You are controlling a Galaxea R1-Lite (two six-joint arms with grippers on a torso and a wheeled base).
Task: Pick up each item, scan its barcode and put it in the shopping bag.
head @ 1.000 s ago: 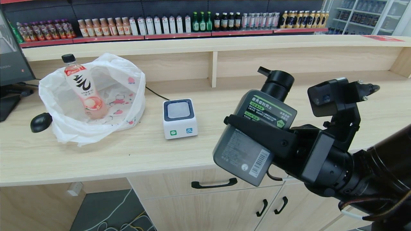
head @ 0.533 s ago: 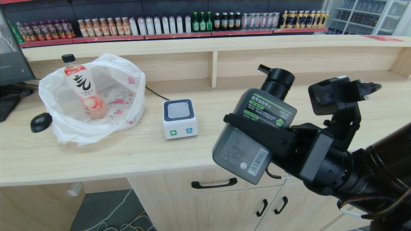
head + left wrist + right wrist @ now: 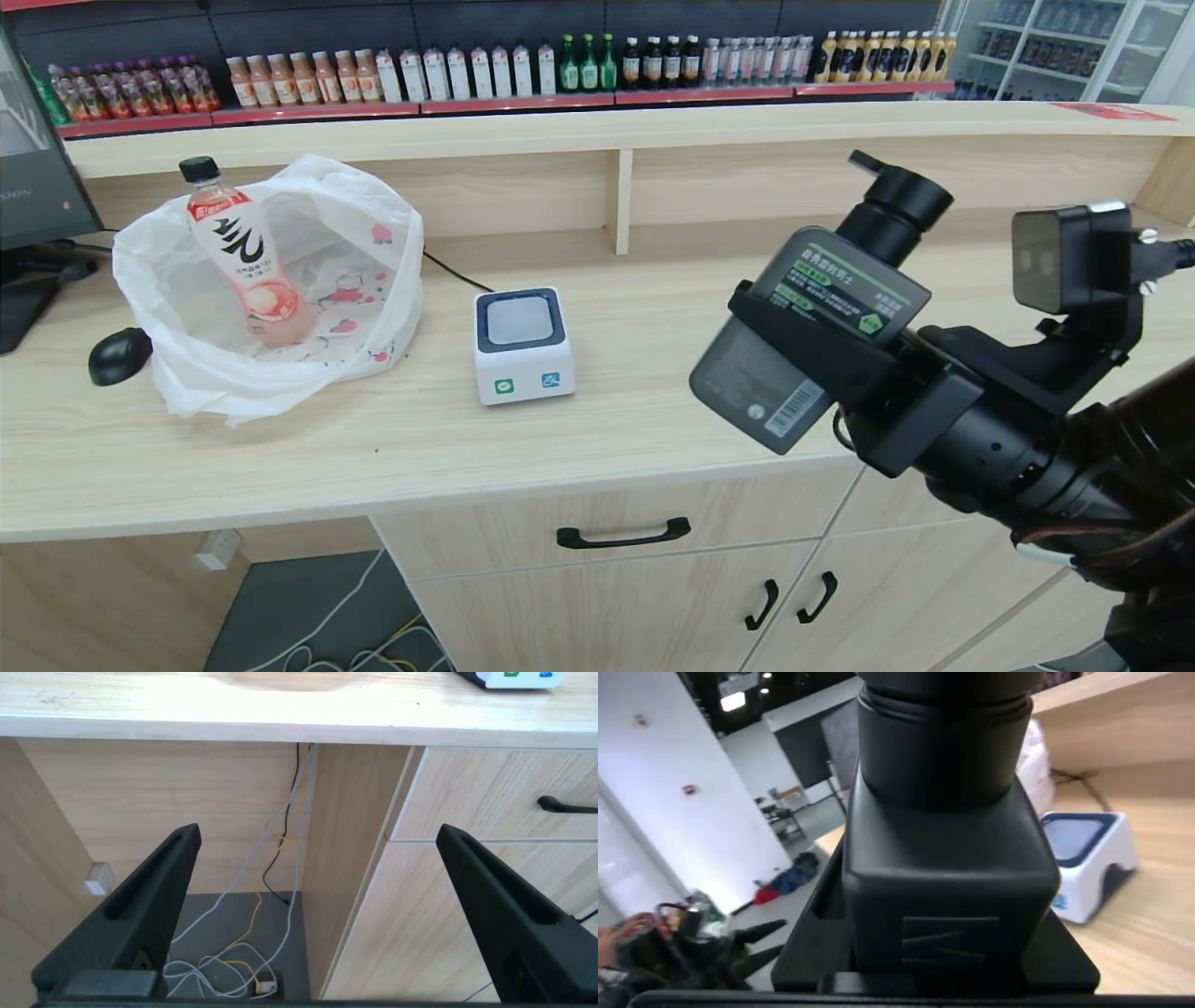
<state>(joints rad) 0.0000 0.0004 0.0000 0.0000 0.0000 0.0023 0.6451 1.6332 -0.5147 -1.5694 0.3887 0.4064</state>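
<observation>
Grey bottle: dark grey square plastic pump bottle (image 3: pixel 761 378), tilted, clamped in the right gripper (image 3: pixel 822 345).
Scanner: white cube barcode scanner (image 3: pixel 521 343), well apart on that gripper's left side.
Bag: white plastic shopping bag (image 3: pixel 187 373), farther left of the gripper, holding an upright pink drink bottle (image 3: pixel 247 257).
Left gripper (image 3: pixel 318 835): fingers spread apart, empty, below the wooden counter (image 3: pixel 187 700).

Shopping bag (image 3: pixel 280 373) sitting on counter (image 3: pixel 373 448), left part. Drink bottle (image 3: pixel 245 257) standing tilted inside it. Mouse (image 3: pixel 119 356) lying just beside bag, on its left. Scanner (image 3: pixel 521 343) sitting right of bag, apart from it. I'm holding pump bottle (image 3: pixel 845 285) in my right gripper (image 3: pixel 794 336), in air, right of scanner. 1 drawer (image 3: pixel 485 532) sitting below scanner.
</observation>
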